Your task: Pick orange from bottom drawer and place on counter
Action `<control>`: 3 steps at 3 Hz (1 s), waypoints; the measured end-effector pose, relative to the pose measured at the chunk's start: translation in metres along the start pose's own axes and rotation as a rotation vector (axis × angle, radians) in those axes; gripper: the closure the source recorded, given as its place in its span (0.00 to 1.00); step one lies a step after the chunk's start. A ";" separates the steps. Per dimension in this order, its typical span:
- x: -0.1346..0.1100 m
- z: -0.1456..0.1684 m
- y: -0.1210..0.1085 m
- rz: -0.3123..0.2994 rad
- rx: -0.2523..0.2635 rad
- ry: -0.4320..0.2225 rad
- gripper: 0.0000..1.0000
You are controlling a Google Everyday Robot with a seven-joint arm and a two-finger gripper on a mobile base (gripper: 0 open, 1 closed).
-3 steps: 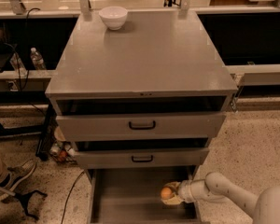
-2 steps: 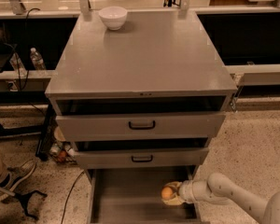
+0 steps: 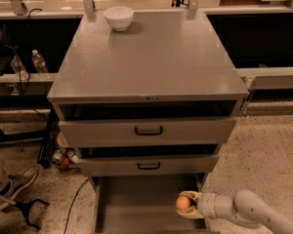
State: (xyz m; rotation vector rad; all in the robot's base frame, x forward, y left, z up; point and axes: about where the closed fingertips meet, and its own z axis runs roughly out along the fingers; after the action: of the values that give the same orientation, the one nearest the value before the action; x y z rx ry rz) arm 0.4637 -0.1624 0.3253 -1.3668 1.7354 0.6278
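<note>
The orange sits between the fingers of my gripper, low over the right side of the open bottom drawer. The gripper is shut on the orange, and my pale arm reaches in from the lower right. The counter is the broad grey top of the cabinet, far above the gripper.
A white bowl stands at the back left of the counter. Two closed drawer fronts with black handles sit above the open drawer. A person's shoe and cables lie on the floor at left. A water bottle stands behind.
The gripper and orange have moved up and a little to the side. The arm's elbow has shifted a little.
</note>
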 end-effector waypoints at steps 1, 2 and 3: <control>-0.033 -0.033 0.004 -0.067 0.063 0.003 1.00; -0.037 -0.038 0.008 -0.071 0.068 0.003 1.00; -0.044 -0.042 0.005 -0.085 0.076 -0.010 1.00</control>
State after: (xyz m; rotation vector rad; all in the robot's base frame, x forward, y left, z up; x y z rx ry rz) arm 0.4504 -0.1700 0.3839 -1.3740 1.6673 0.5162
